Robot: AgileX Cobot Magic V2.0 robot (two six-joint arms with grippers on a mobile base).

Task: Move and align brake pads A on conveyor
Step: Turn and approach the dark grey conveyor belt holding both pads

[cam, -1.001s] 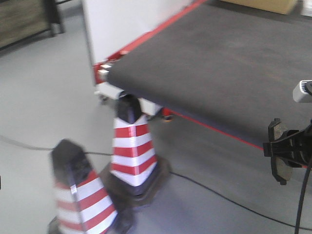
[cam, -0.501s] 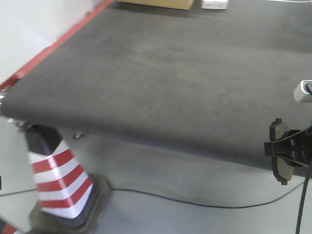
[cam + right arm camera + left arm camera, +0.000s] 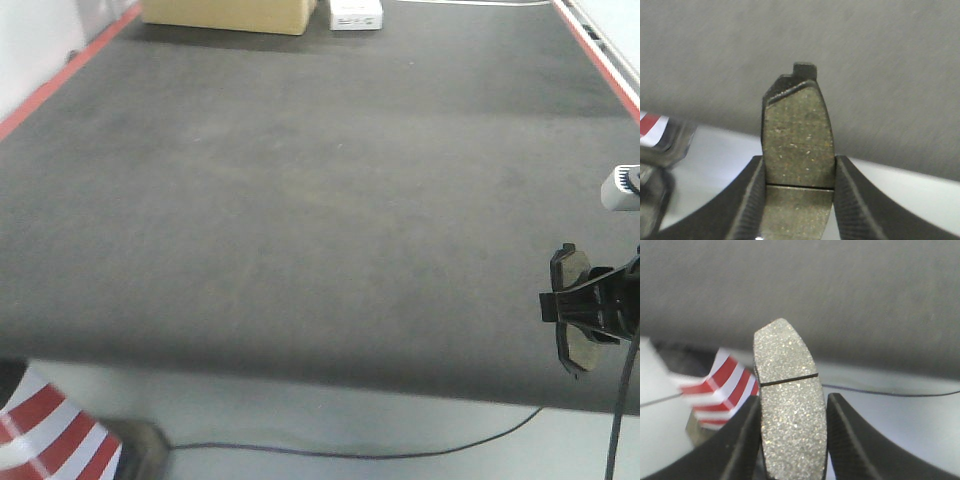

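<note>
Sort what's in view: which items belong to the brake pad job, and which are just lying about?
Job:
- conveyor
- left brake pad, clamped in the left gripper
- right brake pad, clamped in the right gripper

Lying about:
- cardboard box and small white box, at the belt's far end
- striped traffic cone and black cable, on the floor
</note>
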